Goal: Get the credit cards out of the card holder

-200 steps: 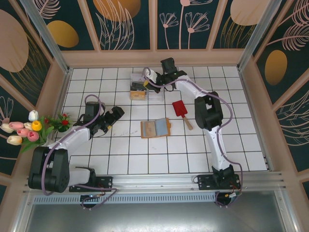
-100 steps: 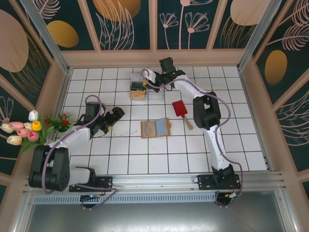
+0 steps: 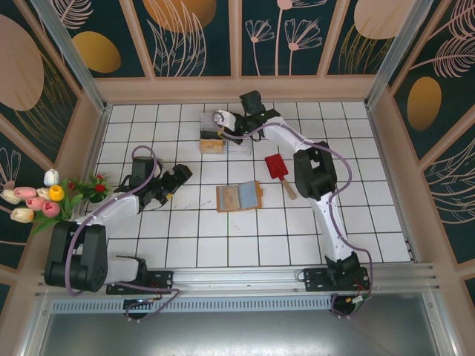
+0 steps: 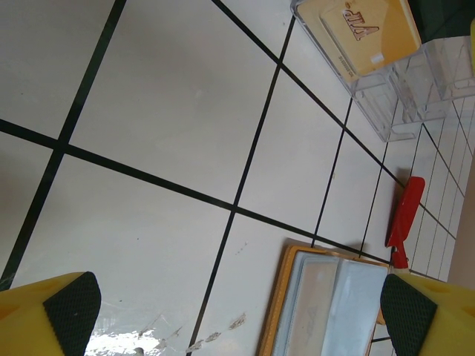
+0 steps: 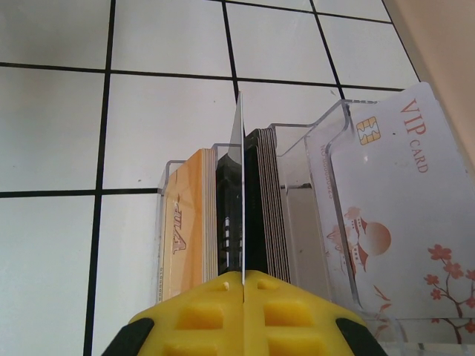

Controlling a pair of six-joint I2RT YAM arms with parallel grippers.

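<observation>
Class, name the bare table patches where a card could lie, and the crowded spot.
Bare: tiles between card holder and arm bases; tiles right of spatula. Crowded: the back, where the right hand holds a card at the clear box.

White links [image 3: 330, 230], black joints [image 3: 312, 174], purple cables [image 3: 68, 259], yellow claw fingers [image 4: 37, 322]

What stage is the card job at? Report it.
Done: the card holder lies open, and the clear box holds stacked cards. In hand: the right claw pinches one thin card edge-on over that box. To do: drop it in; the left claw hangs open; whether pockets hold more is unclear.
</observation>
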